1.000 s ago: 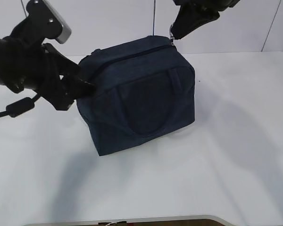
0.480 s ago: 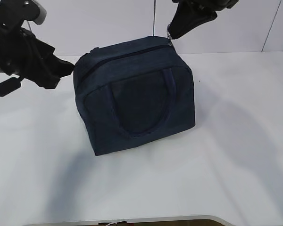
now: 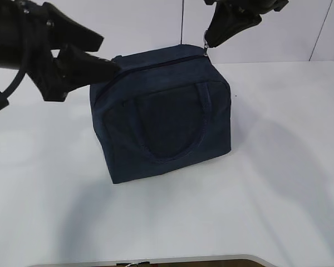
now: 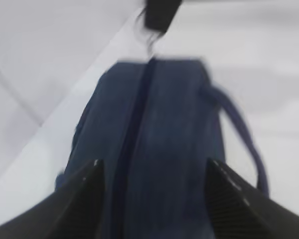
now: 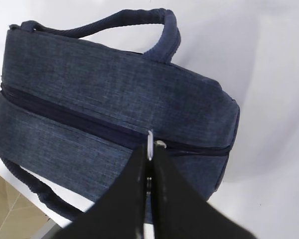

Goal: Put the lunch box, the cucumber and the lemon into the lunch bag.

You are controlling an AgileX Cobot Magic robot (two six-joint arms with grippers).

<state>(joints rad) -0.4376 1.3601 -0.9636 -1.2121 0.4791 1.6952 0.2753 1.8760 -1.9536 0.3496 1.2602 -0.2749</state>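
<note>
Dark navy fabric makes up the lunch bag point(image 3: 161, 114), which stands upright near the middle of the white table point(image 3: 278, 167), its zipper point(image 3: 156, 64) running closed along the top and one loop handle point(image 3: 170, 125) lying flat against the face turned to the exterior camera. In the right wrist view a second handle arches off the far side of the bag point(image 5: 109, 104).

The left arm enters from the upper left of the exterior view, stretched nearly level and pointing right. The left gripper point(image 3: 103, 54) has its jaws spread well apart with nothing between them; its lower finger reaches the bag's top left corner, though whether it touches the fabric cannot be told. The left wrist view, blurred, looks down the length of the bag point(image 4: 159, 149) with the two black fingertips point(image 4: 84, 181) standing wide on either side of the zipper line.

The right arm comes down from the top edge of the exterior view, tilted toward the bag's rear right corner. The right gripper point(image 3: 207, 43) is pinched tight on the silver ring pull point(image 3: 205, 42) at that end of the zipper. In the right wrist view the two black fingers point(image 5: 132, 199) press together with the metal ring point(image 5: 150, 144) showing just above their tips, right on the zipper line.

The lunch box, the cucumber and the lemon appear in no view.
</note>
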